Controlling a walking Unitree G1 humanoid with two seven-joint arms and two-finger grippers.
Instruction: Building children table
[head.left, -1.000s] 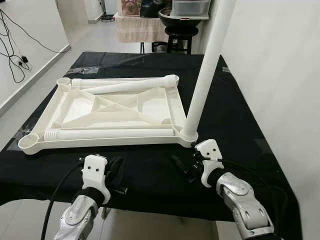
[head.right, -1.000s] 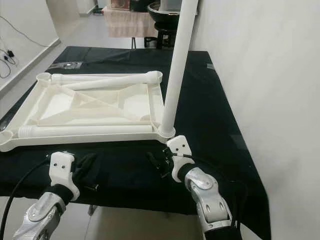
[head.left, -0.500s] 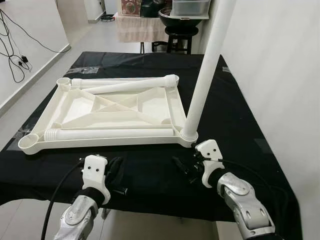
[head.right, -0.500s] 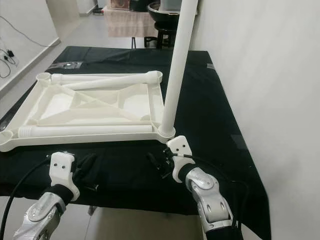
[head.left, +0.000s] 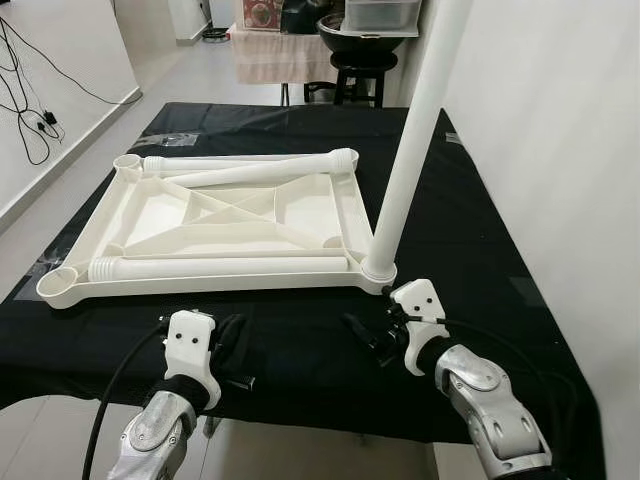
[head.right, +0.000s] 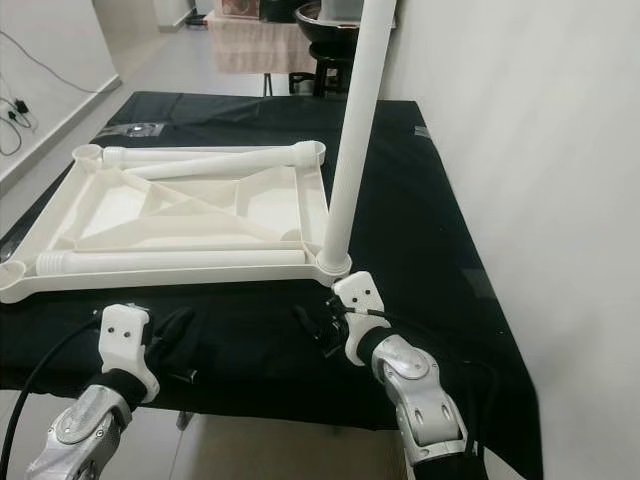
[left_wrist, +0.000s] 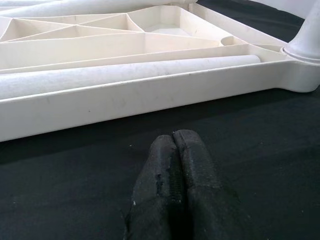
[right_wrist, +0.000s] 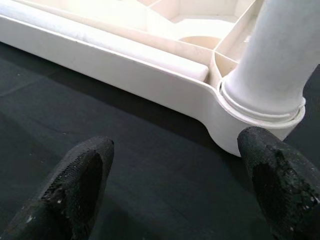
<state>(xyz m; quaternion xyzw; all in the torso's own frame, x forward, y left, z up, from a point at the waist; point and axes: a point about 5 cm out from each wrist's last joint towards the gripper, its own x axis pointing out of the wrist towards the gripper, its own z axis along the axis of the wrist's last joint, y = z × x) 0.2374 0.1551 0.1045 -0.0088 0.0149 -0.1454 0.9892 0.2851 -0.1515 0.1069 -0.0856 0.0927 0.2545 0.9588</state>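
Right tool (head.left: 372, 340), lower centre-right of frame, fingers apart, empty, just before corner socket; likely poised to steady or release fitted leg. Left tool (head.left: 233, 350), lower left, fingers together, resting low over black bench (head.left: 470, 240). Tabletop (head.left: 215, 225) lies upside down mid-frame, sockets up. One leg (head.left: 415, 130) stands upright in near-right socket; loose legs (head.left: 225, 268) rest inside frame, awaiting fitting.

Before us stands a desk (head.left: 470, 230) draped in black cloth. Directly on it lies the white plastic tabletop (head.left: 215, 225), turned upside down with its ribbed underside up. One white leg (head.left: 410, 140) stands upright in its near right corner socket; three loose legs (head.left: 215, 267) lie on the frame.
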